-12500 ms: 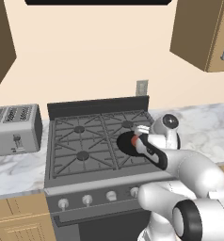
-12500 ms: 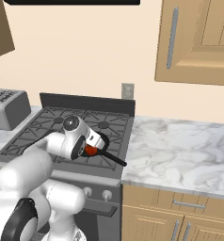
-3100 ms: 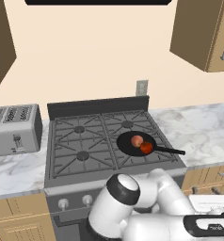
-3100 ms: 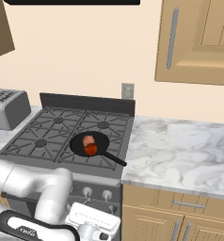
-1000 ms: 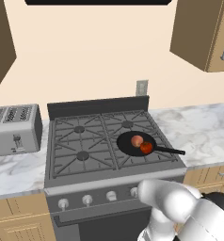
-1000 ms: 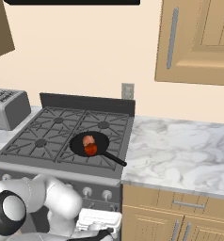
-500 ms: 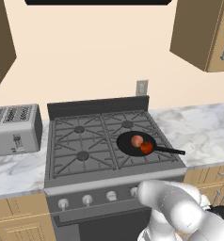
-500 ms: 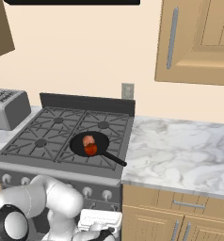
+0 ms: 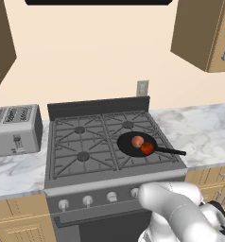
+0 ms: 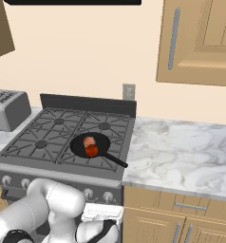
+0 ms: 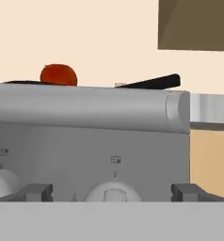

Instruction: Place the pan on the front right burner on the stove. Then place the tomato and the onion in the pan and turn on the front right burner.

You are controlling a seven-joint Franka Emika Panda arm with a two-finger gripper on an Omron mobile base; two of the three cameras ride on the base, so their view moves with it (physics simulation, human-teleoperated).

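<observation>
The round black frying pan (image 9: 134, 144) is sitting on the front right burner of the dark grey gas stove (image 9: 81, 149), holding the glossy red tomato (image 9: 146, 148) beside the pale pinkish onion (image 9: 137, 141). The two-finger gripper (image 11: 113, 190) is facing a round silver knob (image 11: 112, 191) on the stove front, fingers (image 11: 36, 190) spread wide apart, holding nothing.

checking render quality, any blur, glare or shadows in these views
Left base view: sharp, even light, soft sheen on the tomato in the pan. Right base view: flat light, faint shadow under the pan handle. Hand view: stove front close and soft-edged, the knob slightly blurred.
</observation>
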